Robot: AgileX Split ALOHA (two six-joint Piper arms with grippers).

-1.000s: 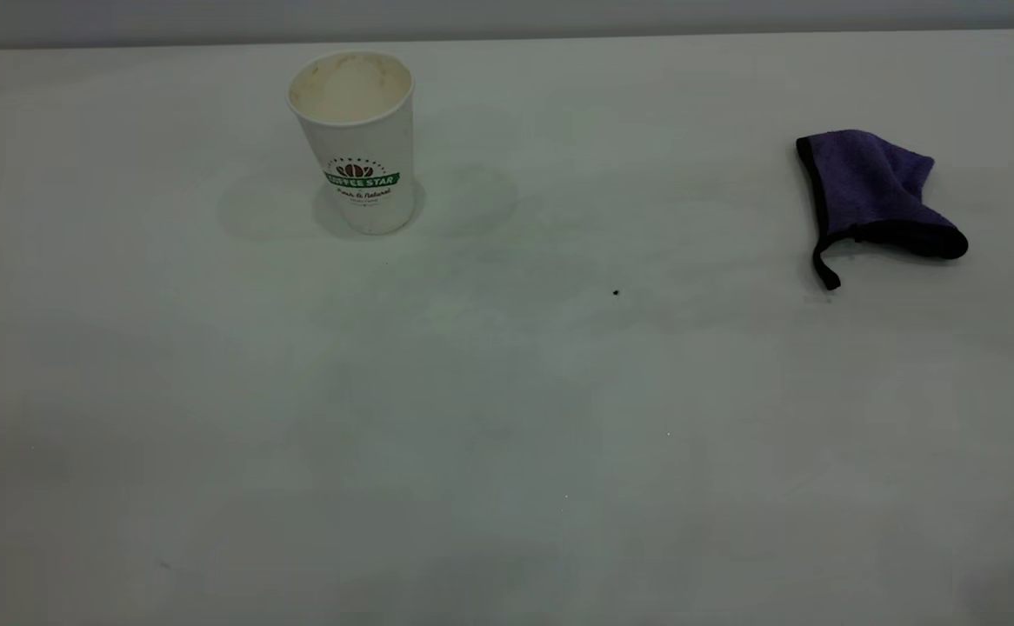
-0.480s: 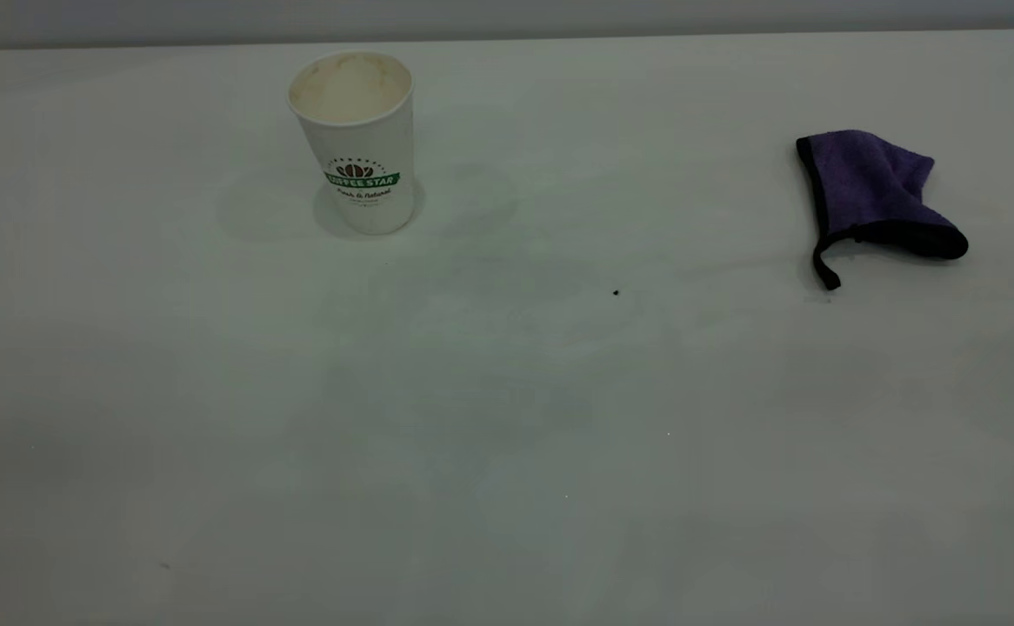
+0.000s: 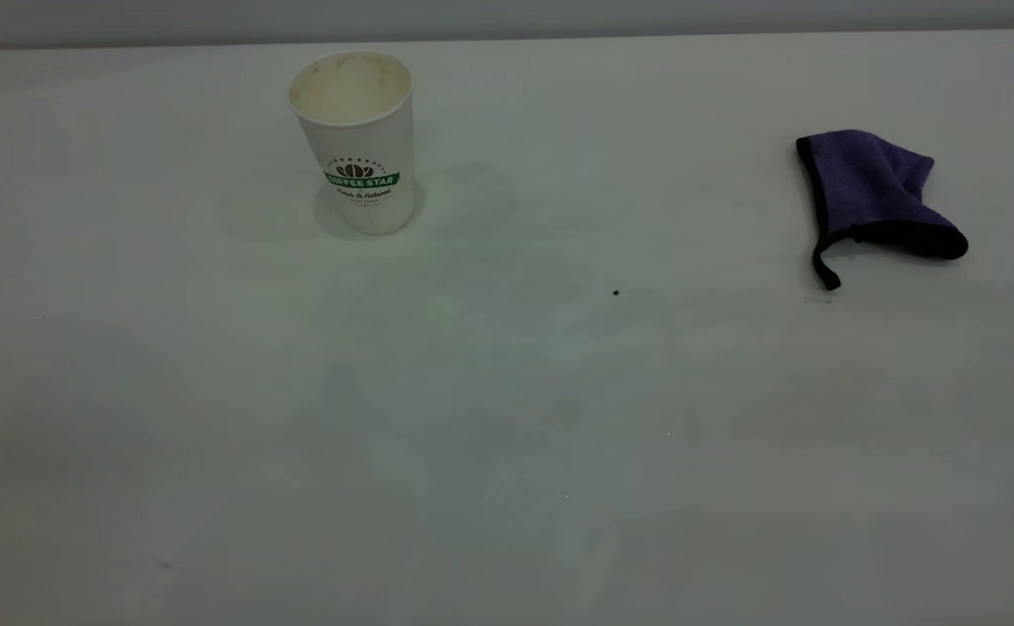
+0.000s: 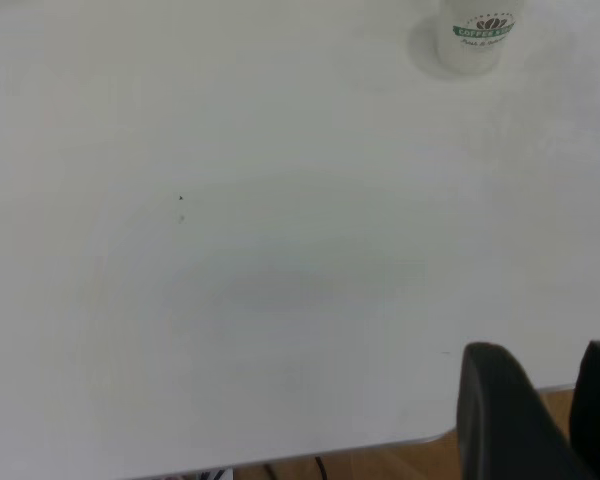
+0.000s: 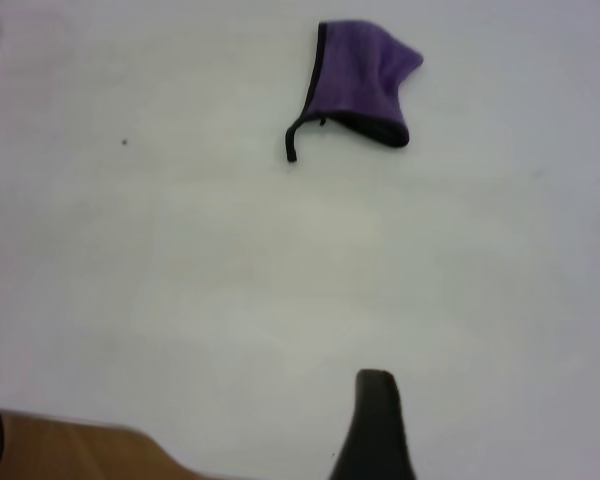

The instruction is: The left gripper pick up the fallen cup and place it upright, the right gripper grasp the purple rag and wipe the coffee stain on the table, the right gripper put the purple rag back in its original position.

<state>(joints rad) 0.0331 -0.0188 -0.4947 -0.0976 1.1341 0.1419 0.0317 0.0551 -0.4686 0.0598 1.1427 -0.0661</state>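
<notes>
The cup (image 3: 355, 143) stands upright on the table (image 3: 507, 452) at the back left, its green band facing the camera; it also shows far off in the left wrist view (image 4: 477, 35). The purple rag (image 3: 872, 191) lies crumpled at the back right with its black loop strap hanging toward the front; it also shows in the right wrist view (image 5: 360, 85). No brown coffee stain shows on the table. Neither gripper is in the exterior view. My left gripper (image 4: 570, 385) is empty, with a narrow gap, over the table's near edge. My right gripper (image 5: 375, 410) shows only in part, well short of the rag.
A tiny black speck (image 3: 616, 293) lies between the cup and the rag. The table's near edge with brown floor beyond shows in both wrist views (image 4: 330, 462).
A faint shadow at the table's front right has faded away. The cup and the rag have not moved.
</notes>
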